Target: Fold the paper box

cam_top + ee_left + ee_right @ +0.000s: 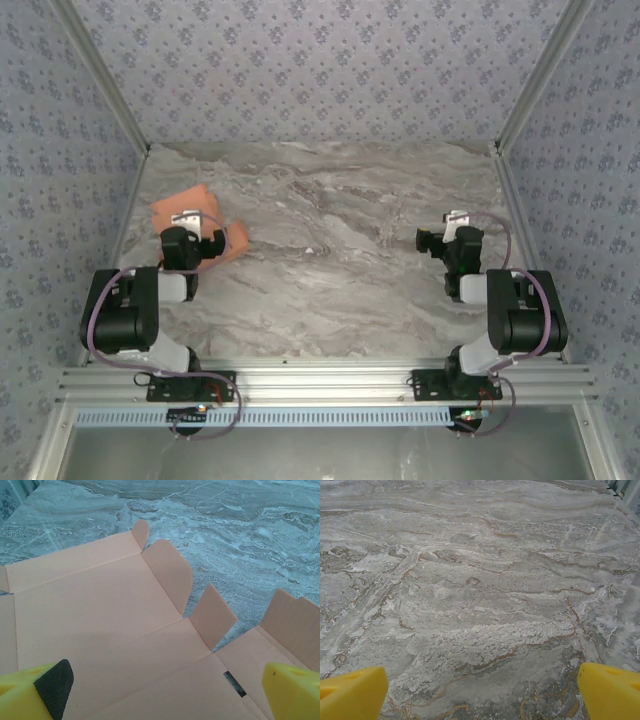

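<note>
The paper box (100,610) lies flat and unfolded at the left of the table (350,290), under the left gripper (170,690), whose jaws are spread. The right gripper (480,692), also spread, is well apart. The cardboard seems light and thin, so I would pinch a raised flap (212,615) at its edge.

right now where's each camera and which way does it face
top external: above, behind the arms, looking down on the table; both arms, left gripper over the box
left wrist: on left arm, facing down at the box; yellow fingers
right wrist: on right arm, facing down at the table; yellow fingers
shared: top and left wrist, the box
</note>
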`<state>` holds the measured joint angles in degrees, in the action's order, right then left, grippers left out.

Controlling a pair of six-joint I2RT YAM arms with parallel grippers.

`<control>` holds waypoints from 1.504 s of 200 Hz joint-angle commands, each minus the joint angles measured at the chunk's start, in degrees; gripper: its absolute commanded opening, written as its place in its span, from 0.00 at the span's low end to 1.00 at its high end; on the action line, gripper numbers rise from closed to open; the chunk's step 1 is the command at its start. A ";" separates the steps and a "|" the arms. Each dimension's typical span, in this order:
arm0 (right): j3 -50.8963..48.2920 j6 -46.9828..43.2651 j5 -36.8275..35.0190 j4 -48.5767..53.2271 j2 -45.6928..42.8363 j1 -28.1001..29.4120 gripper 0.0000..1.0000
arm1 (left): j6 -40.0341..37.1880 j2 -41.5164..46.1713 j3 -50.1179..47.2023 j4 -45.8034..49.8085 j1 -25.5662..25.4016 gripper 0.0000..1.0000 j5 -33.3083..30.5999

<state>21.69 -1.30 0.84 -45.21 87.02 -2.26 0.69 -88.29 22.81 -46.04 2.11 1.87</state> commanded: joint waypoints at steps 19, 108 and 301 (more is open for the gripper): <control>0.98 -0.19 -0.14 -0.23 0.08 -0.20 1.00 | 0.38 0.57 1.27 0.29 -0.18 0.99 -0.59; 0.93 0.06 0.42 -0.22 0.13 -0.46 1.00 | 0.45 0.52 1.25 0.39 -0.19 0.99 -0.57; 12.72 25.72 -11.83 50.28 -44.48 -2.78 1.00 | 40.96 27.31 27.27 62.09 0.26 0.99 -2.41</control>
<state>29.12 7.99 -4.14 -12.82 42.98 -4.01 33.36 -57.43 45.32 1.72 1.08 -10.68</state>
